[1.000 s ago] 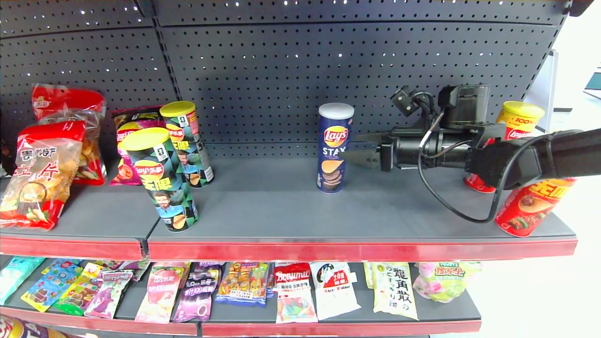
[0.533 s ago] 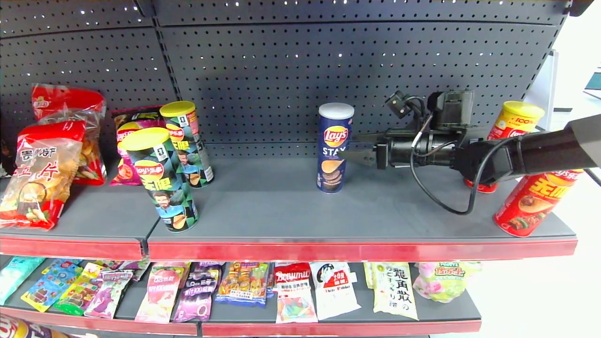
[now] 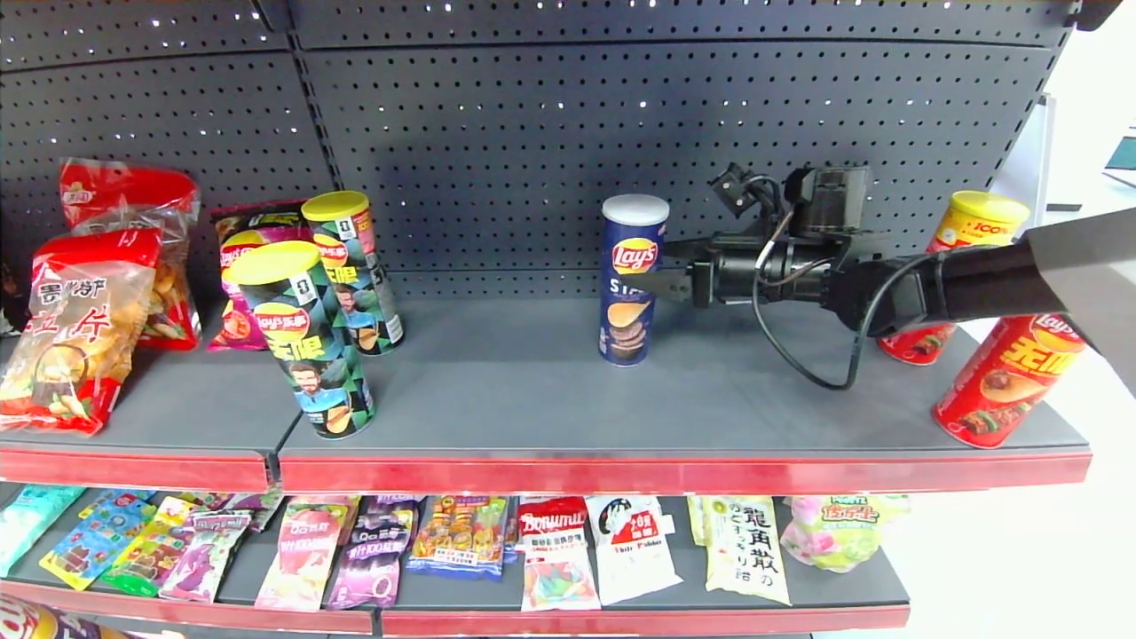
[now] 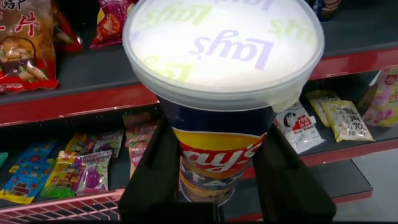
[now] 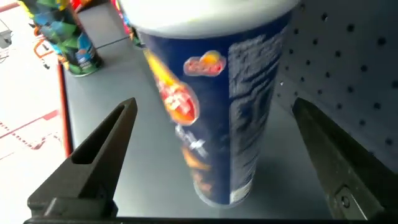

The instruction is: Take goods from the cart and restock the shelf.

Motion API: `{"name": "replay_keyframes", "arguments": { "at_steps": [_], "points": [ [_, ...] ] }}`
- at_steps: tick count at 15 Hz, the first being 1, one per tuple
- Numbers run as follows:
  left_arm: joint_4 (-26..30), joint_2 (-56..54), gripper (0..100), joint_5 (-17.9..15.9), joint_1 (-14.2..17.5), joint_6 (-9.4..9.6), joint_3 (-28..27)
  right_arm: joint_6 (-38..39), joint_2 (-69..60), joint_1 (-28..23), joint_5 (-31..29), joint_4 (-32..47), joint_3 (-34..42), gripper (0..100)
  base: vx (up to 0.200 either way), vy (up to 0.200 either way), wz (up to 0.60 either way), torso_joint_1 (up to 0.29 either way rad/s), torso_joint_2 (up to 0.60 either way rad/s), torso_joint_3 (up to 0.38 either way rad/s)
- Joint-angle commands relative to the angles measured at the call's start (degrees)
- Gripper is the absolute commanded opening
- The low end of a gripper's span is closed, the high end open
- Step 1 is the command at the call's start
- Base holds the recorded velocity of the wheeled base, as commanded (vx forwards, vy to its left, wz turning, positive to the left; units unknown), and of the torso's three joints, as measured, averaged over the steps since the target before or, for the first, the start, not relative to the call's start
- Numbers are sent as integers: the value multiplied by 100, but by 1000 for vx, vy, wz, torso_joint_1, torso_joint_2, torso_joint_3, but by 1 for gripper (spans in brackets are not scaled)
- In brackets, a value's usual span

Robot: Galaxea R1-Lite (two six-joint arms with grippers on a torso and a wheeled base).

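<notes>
A blue chip can (image 3: 632, 280) with a white lid stands upright mid-shelf on the grey shelf board (image 3: 532, 399). My right gripper (image 3: 661, 266) comes in level from the right, open, and its fingertips have reached the can's right side. In the right wrist view the can (image 5: 217, 112) stands between the spread fingers (image 5: 99, 155) without touching either. My left gripper (image 4: 217, 134) is shut on a second blue chip can (image 4: 221, 155) with a white lid, held upright in front of the shelves.
Two green cans (image 3: 306, 337) and snack bags (image 3: 71, 328) fill the shelf's left. Two red cans (image 3: 1007, 377) stand at its right end, behind and below my right arm. A pegboard backs the shelf. Packets (image 3: 550, 550) line the lower shelf.
My right gripper has moved left along the shelf, closing in on the blue can until its fingertips overlap the can. The can itself has not moved.
</notes>
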Motion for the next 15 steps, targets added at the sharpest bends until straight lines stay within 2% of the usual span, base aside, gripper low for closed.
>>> {"name": "replay_keyframes", "arguments": {
  "at_steps": [1, 6, 7, 12, 15],
  "points": [
    [-1, 10, 0, 1, 2, 0, 36, 99, 125, 125, -15, 1, -148, 100, 0, 0, 0, 0, 0, 0],
    [-10, -8, 0, 18, 2, 0, 36, 161, 441, 204, -50, 1, -622, 100, 0, 0, 0, 0, 0, 0],
    [-10, -17, 0, 18, 2, 0, 45, 134, 476, 212, -111, -7, -649, 0, 0, 0, 0, 0, 0, 0],
    [-10, -43, 0, 18, -7, 0, 150, 117, 292, 239, -243, -7, -517, 0, 0, 0, 0, 0, 0, 0],
    [-19, -34, 0, 18, -7, 0, 176, 126, -649, 432, -744, -16, 520, 0, 0, 0, 0, 0, 0, 0]
  ]
}}
